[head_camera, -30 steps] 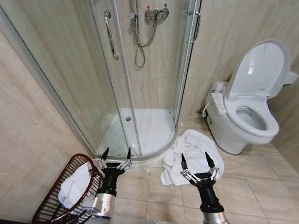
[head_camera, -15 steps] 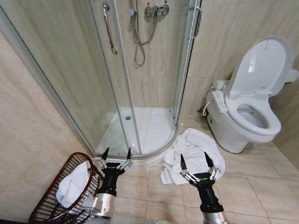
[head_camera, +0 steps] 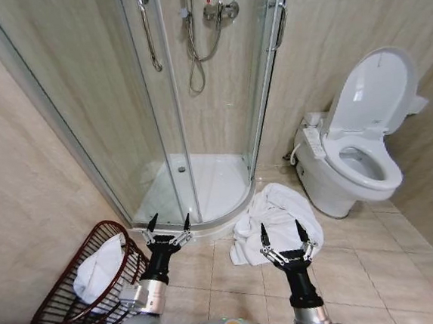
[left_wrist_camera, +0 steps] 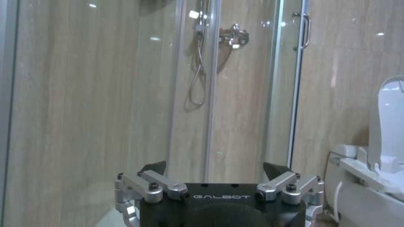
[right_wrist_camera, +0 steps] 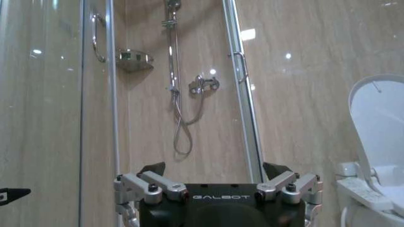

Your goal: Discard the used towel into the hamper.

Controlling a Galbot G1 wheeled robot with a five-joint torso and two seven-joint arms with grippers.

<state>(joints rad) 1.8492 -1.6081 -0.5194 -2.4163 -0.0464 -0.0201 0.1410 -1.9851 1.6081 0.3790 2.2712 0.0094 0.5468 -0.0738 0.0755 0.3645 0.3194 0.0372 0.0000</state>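
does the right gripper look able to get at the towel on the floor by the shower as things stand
Probably yes. The right gripper is open and sits just in front of the crumpled white towel on the floor tiles, with nothing between them. The toilet stands off to the side.

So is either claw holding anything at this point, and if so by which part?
Nothing is held. The left claw and right claw are both open and empty; the towel lies on the floor by the shower.
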